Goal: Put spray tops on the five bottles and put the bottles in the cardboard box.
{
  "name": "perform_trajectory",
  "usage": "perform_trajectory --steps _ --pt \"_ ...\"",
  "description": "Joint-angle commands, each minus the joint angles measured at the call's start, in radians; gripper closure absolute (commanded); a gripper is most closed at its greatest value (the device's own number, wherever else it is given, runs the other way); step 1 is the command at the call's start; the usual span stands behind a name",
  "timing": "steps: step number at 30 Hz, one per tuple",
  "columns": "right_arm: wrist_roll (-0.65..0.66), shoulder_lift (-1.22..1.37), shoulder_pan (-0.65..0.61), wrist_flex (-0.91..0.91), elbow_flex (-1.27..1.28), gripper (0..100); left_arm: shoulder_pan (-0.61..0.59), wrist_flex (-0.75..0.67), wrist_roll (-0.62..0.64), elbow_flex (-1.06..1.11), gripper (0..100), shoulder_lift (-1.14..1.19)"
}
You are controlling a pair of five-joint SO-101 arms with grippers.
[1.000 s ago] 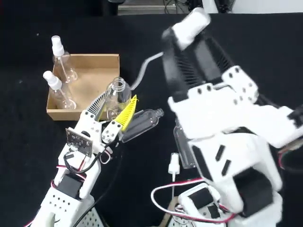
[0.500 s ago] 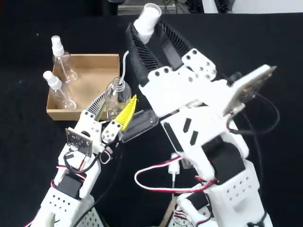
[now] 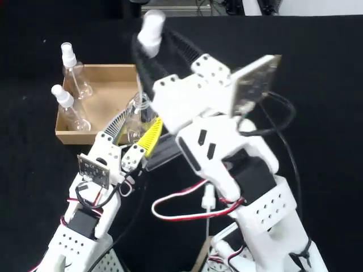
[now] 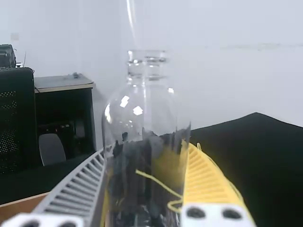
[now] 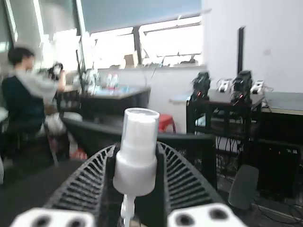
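1. The left gripper (image 3: 138,123) is pinching a clear bottle (image 3: 140,109) between its grey and yellow fingers. It is holding the bottle upright with the neck open, just at the near right corner of the cardboard box (image 3: 113,68).
2. The right gripper (image 5: 137,151) is clamping a white spray top (image 3: 152,26) between its black ribbed fingers. It is holding the top high above and slightly behind the bottle's neck.
3. A thin tube (image 4: 129,19) is hanging over the open neck in the left wrist view.
4. Two capped bottles (image 3: 71,68) are standing in the box along its left side.
5. A bottle without a top (image 3: 165,148) is lying on the black table (image 3: 323,73) just beside the left gripper, with the right arm covering its far end.
6. A loose spray top (image 3: 209,197) is lying near the right arm's base, and a red and white cable is crossing in front of it.
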Motion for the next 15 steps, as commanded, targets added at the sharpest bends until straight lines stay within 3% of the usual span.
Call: perform_trajectory --steps 1,4,9,15 --pt "0.155 0.001 -0.084 0.077 -0.031 98.7 -0.01 -0.026 0.002 0.024 97 -0.012" --pt "0.239 0.001 -0.123 0.129 -0.035 98.6 -0.012 -0.029 0.002 0.024 97 -0.012" --pt "0.264 -0.022 -0.129 0.178 -0.051 97.2 -0.048 -0.031 0.002 0.024 97 -0.012" --pt "0.259 -0.039 -0.129 0.299 -0.111 81.8 -0.191 -0.068 0.009 0.024 97 -0.012"
